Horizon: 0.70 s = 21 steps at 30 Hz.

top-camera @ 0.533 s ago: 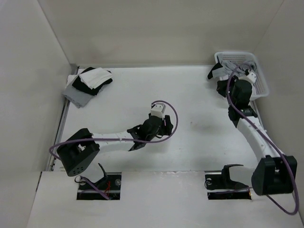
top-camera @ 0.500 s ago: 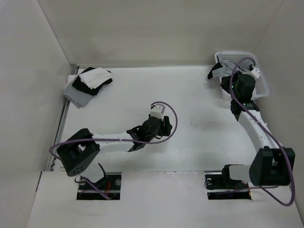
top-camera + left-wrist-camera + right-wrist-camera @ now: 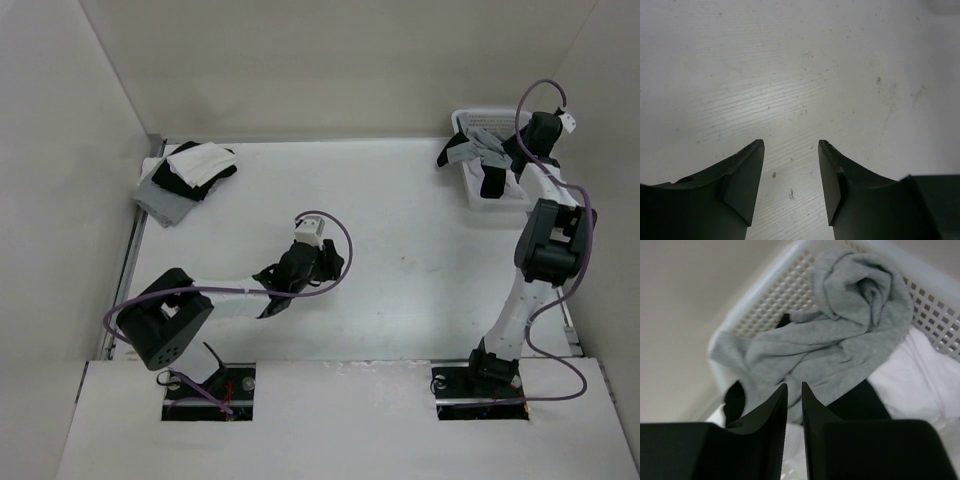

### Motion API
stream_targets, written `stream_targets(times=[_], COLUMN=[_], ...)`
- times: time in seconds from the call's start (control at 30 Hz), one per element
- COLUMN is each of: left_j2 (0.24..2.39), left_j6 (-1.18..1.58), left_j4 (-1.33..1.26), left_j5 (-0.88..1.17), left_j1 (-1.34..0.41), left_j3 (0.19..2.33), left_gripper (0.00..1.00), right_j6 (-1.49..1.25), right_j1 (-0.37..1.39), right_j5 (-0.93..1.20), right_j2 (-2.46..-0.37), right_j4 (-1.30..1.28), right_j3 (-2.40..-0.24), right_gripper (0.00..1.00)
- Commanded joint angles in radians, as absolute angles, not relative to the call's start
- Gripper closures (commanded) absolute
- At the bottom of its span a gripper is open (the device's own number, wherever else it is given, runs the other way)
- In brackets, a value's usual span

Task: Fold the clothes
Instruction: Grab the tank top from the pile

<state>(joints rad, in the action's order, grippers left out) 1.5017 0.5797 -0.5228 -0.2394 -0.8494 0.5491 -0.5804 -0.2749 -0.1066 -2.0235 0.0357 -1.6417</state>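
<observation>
T-shirt (image 3: 840, 335) in basket (image 3: 785, 285), upper right, looks limp and light: pinch a fold. Right end effector (image 3: 794, 390) nearly closed, hold unclear; left end effector (image 3: 790, 145) wide, empty.

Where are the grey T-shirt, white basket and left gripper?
grey T-shirt (image 3: 840, 340): right wrist view, its bunched middle
white basket (image 3: 775, 300): right wrist view, perforated wall
left gripper (image 3: 790, 150): left wrist view, between the fingertips

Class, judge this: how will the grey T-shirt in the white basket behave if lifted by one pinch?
Probably floppy: the grey T-shirt lies crumpled in soft rolls, so it should sag from one pinch. Likely light: the folds look thin. It may drag others: it overlaps the black garment and drapes over the basket rim.
</observation>
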Motion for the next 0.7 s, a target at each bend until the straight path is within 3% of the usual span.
stream_targets(times=[0.0,0.13,0.27,0.5,0.6,0.67], left_j2=[1.486,1.488,1.493,1.511,1.511,1.516], left_j6=[0.606,0.609,0.614,0.62,0.624,0.626], left_j4=[-0.624,-0.64,-0.655,-0.657,-0.657,-0.657], left_j5=[-0.192,-0.176,-0.173,-0.158,-0.158,-0.158], left_j1=[-0.828,-0.814,-0.802,-0.794,-0.791,-0.789], left_j3=[0.537,0.534,0.531,0.538,0.537,0.537], left_gripper=[0.54,0.53,0.53,0.52,0.52,0.52], right_j6=[-0.543,-0.537,-0.526,-0.572,-0.577,-0.598], right_j1=[-0.301,-0.314,-0.309,-0.289,-0.282,-0.282], right_j5=[-0.124,-0.158,-0.166,-0.158,-0.143,-0.127], right_j2=[-2.126,-2.232,-2.353,-2.418,-2.427,-2.41], right_j4=[-0.021,-0.055,-0.136,-0.14,-0.135,-0.112], right_j3=[-1.784,-1.89,-2.025,-2.066,-2.053,-2.02], right_gripper=[0.71,0.6,0.56,0.54,0.65,0.87])
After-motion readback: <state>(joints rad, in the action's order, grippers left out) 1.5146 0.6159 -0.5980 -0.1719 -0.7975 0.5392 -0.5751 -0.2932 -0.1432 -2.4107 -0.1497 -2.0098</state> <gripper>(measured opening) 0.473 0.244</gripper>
